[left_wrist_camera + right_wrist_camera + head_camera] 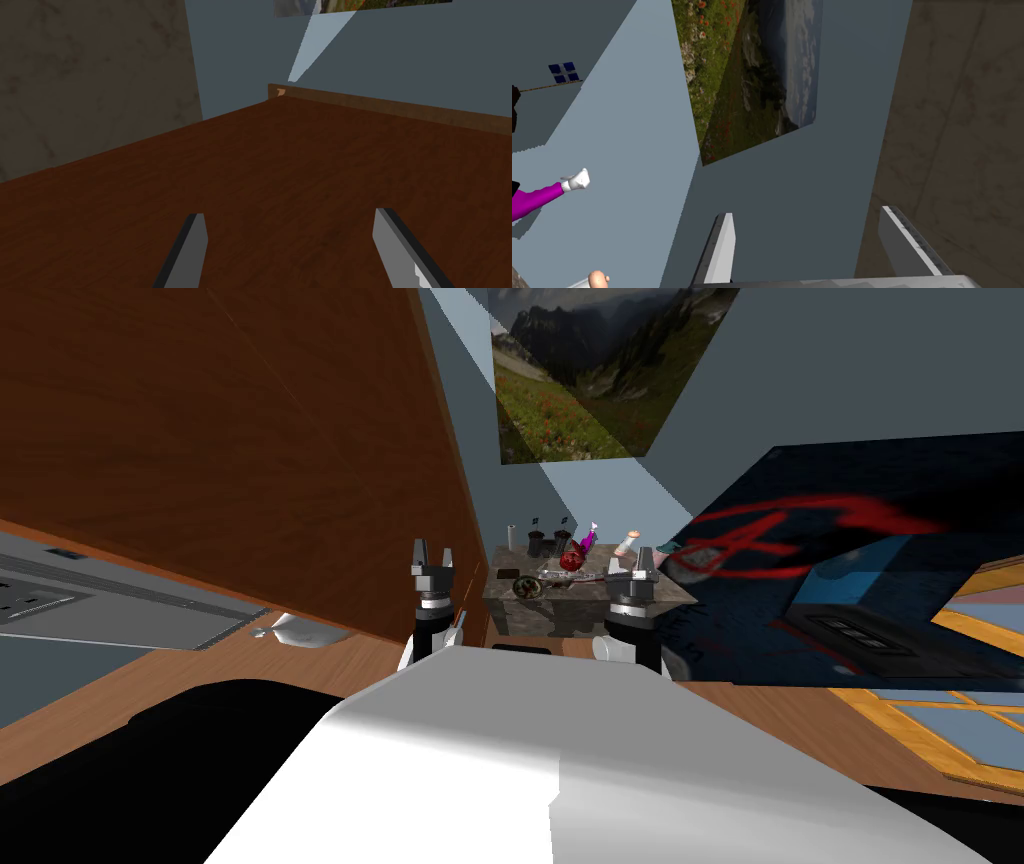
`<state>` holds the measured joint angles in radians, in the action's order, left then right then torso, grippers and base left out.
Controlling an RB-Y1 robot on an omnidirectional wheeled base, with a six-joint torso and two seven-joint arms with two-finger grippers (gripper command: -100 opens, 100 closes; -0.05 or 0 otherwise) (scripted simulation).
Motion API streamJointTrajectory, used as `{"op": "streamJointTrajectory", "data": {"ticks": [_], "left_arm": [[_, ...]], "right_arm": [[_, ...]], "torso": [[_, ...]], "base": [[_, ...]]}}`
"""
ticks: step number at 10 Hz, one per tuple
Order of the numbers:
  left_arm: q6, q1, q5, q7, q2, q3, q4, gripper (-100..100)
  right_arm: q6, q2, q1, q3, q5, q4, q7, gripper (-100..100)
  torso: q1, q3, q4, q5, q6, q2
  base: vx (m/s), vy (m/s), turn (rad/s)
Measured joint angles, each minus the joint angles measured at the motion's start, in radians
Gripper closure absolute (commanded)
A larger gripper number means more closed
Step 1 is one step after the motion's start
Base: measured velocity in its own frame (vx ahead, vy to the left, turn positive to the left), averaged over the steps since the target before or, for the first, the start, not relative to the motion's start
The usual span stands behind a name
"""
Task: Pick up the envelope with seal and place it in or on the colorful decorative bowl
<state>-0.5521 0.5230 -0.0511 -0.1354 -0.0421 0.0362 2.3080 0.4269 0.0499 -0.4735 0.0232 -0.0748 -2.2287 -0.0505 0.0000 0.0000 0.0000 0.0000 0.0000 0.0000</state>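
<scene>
A small stone-coloured table (pixel 500 600) stands ahead of me between my two grippers. On it lies a pale flat thing with a red blob, seemingly the envelope with its seal (pixel 562 572). A dark round patterned bowl (pixel 525 586) sits beside it, near the table's front left. My left gripper (pixel 432 556) hovers left of the table, open and empty, over brown wood boards (pixel 300 165). My right gripper (pixel 632 564) hangs open and empty at the table's right edge. In the right wrist view the open right gripper (pixel 808 212) points at a wall.
The table also carries a magenta bottle (pixel 590 536), a peach tube (pixel 627 543), two dark cups (pixel 537 543) and a grey cylinder (pixel 510 535). A dark blue surface with red markings (pixel 850 568) lies to the right. A grey unit (pixel 90 608) sits at the left.
</scene>
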Motion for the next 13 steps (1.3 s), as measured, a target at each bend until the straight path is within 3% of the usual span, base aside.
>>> {"op": "streamJointTrajectory", "data": {"ticks": [13], "left_arm": [[0.0, 0.0, 0.0, 0.0, 0.0, 0.0, 0.0, 0]], "right_arm": [[0.098, 0.293, 0.242, -0.058, 0.323, 0.189, -0.056, -100]], "torso": [[0.002, 0.002, 0.001, 0.0, 0.0, 0.004]], "base": [[-0.072, 0.041, 0.105]]}}
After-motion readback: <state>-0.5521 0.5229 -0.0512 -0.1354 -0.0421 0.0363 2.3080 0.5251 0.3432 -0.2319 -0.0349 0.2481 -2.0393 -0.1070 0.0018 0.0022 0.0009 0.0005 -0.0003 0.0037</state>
